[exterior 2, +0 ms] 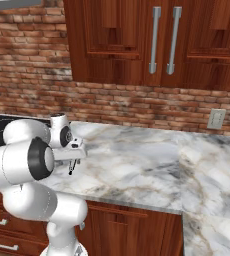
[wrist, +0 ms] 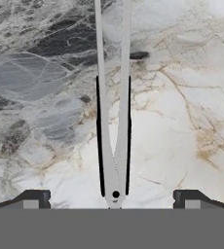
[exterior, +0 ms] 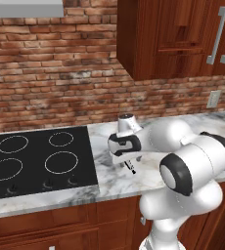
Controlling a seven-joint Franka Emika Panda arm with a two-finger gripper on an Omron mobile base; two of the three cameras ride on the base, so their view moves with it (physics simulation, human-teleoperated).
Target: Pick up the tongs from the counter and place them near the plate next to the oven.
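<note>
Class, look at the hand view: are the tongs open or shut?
Open. The tongs lie on the counter, arms joined at the pivot and spreading apart toward the far end.

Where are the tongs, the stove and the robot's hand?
tongs (wrist: 113, 146), hand view: where the two silvery arms narrow toward the pivot.
stove (exterior: 36, 158), left base view: the black glass between the rings.
hand (wrist: 111, 198), hand view: midway between its dark tips.
</note>
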